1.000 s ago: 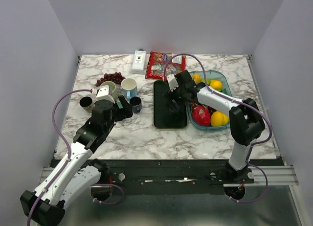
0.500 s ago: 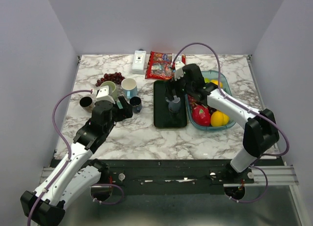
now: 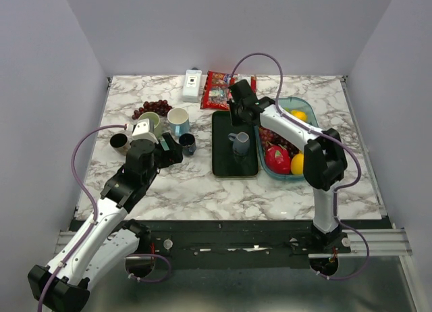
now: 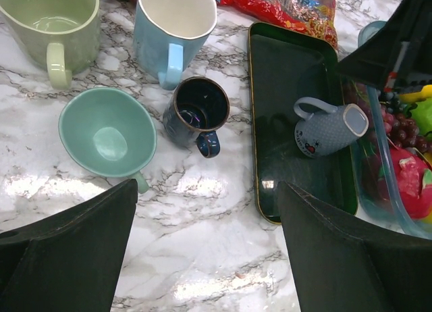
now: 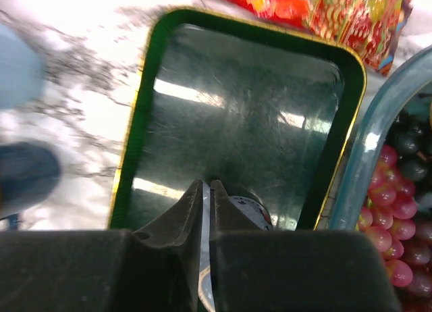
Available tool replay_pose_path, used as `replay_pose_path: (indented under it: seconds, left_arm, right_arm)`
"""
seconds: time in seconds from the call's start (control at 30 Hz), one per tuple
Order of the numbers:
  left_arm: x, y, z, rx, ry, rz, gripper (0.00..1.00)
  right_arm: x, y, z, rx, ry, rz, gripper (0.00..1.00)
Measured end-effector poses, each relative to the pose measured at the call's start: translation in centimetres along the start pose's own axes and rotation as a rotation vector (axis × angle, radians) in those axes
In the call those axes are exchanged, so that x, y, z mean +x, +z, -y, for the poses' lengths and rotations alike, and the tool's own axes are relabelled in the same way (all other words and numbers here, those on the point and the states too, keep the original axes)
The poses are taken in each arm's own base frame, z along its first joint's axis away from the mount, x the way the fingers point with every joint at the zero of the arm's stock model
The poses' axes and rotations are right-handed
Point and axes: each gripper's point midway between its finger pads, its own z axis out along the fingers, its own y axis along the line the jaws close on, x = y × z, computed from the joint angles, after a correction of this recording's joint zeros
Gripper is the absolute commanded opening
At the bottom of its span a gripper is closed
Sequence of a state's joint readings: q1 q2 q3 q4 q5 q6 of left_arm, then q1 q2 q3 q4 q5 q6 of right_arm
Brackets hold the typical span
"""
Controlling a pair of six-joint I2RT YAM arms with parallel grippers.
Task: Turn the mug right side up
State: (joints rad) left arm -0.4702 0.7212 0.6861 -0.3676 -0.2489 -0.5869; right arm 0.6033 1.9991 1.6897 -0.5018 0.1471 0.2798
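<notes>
The mug (image 3: 240,143) is pale grey-blue with a small red mark. It stands mouth up on the dark green tray (image 3: 223,165), with its handle to the left. In the left wrist view the mug (image 4: 331,126) stands free under the right arm. My right gripper (image 3: 237,119) hangs just beyond and above it, shut, with nothing held. In the right wrist view the fingertips (image 5: 217,190) almost meet, and the mug (image 5: 251,209) shows below them. My left gripper (image 3: 173,150) is wide open over bare marble (image 4: 209,258), left of the tray.
Several cups stand left of the tray: a green mug (image 4: 54,21), a light blue mug (image 4: 172,28), a dark blue cup (image 4: 196,113) and a teal cup (image 4: 108,133). A clear fruit container (image 3: 307,111) borders the tray's right side. A red snack bag (image 3: 219,89), a white box (image 3: 192,84) and grapes (image 3: 152,108) lie at the back.
My right gripper let go of the mug, rose toward the tray's far end and shut. The mug now stands alone on the tray. The left arm has not moved.
</notes>
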Motion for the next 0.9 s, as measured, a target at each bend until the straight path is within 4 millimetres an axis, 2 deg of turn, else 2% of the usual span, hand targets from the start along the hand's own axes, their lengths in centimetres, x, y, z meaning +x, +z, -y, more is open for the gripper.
replay_pose_path:
  seconds: [0.13, 0.27, 0.53, 0.9]
  left_arm:
    - [0.2, 0.1, -0.1, -0.002, 0.001, -0.003, 0.92]
    - [0.3, 0.1, -0.1, -0.003, 0.001, -0.004, 0.92]
    - [0.3, 0.1, -0.1, -0.002, 0.001, -0.004, 0.92]
    - [0.3, 0.1, -0.1, -0.002, 0.001, -0.004, 0.92]
  right_arm:
    - [2.1, 1.5, 0.3, 0.073, -0.032, -0.087, 0.11]
    - [3.6, 1.9, 0.3, 0.101, -0.089, -0.14, 0.13]
    - [4.2, 2.1, -1.7, 0.061, -0.265, -0.195, 0.19]
    - [6.4, 1.7, -2.3, 0.022, -0.364, -0.287, 0.2]
